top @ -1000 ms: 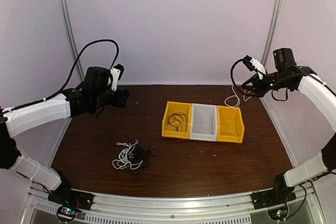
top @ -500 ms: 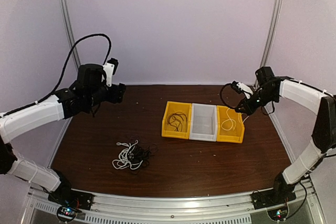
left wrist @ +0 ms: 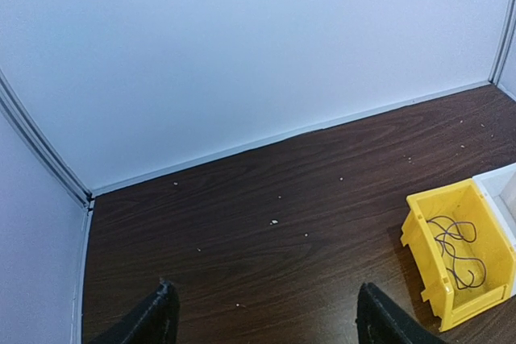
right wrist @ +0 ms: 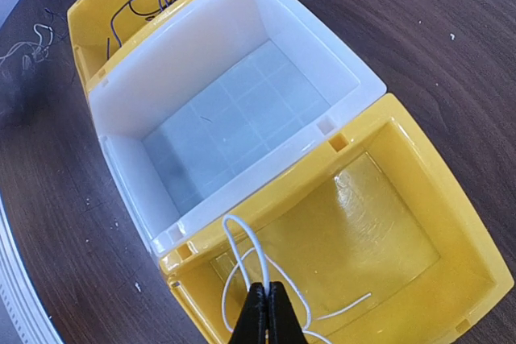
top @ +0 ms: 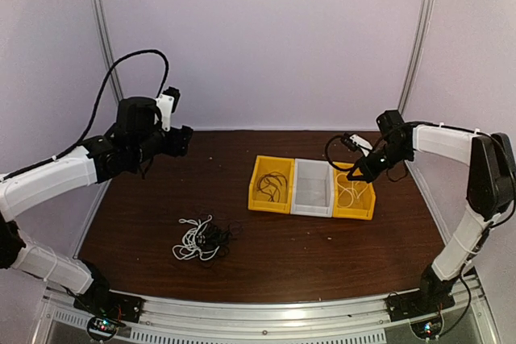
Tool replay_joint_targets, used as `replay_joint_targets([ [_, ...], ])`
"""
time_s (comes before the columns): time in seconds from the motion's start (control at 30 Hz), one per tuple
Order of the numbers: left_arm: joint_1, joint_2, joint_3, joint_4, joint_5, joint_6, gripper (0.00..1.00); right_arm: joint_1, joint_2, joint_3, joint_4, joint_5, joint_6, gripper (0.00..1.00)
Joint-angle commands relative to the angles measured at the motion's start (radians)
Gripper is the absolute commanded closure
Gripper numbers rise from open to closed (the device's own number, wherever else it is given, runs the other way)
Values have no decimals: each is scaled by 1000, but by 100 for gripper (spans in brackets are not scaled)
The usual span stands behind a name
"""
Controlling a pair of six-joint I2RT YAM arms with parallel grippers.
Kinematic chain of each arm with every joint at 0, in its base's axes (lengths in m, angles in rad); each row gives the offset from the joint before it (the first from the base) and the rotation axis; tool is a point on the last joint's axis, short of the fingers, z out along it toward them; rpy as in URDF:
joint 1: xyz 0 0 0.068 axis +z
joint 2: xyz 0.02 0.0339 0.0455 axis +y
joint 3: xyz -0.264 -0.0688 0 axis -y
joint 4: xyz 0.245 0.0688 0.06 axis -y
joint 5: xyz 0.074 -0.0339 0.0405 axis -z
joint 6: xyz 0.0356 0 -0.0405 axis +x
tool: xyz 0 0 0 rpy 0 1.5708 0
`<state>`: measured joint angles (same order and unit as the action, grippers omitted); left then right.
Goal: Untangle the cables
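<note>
Three bins stand touching in a row near the middle of the table [top: 322, 259]: a left yellow bin [top: 258, 195], a white bin [top: 311, 209] and a right yellow bin [top: 355, 213]. The right claw [right wrist: 267, 316] hangs over the right yellow bin, tips pointing down into it; its fingers are pressed together and pinch a thin white cable [top: 348, 192]. That cable rises in a loop just above the fingertips, and its loose strands trail onto the yellow floor of the bin. The white bin beside it shows only its pale bottom. A thin black cable [left wrist: 455, 249] lies coiled loosely on the floor of the left yellow bin.

The tangle of cables [top: 201, 239], white and black strands knotted in one small heap, rests on the bare wood toward the near left of the table, well apart from the bins and from both arms. The left claw [left wrist: 264, 312] is held high over the far left part of the table, away from the heap; its two dark fingers stand wide apart with nothing between them, and its camera looks across the brown table top toward the back wall, with the left yellow bin at the right edge of that view.
</note>
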<state>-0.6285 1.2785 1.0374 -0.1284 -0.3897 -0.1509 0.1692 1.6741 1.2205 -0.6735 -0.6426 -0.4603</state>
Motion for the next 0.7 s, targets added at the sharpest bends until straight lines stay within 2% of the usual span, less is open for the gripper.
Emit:
replay_joint_targets([
  [0.0, 0, -29, -16, 52, -9, 9, 23, 3, 34, 15, 28, -2, 12, 100],
  [0.33, 0, -20, -15, 49, -15, 20, 23, 4, 24, -45, 93, 179, 24, 99],
  [0.67, 0, -39, -15, 51, 14, 14, 23, 50, 76, -31, 110, 280, 32, 96],
])
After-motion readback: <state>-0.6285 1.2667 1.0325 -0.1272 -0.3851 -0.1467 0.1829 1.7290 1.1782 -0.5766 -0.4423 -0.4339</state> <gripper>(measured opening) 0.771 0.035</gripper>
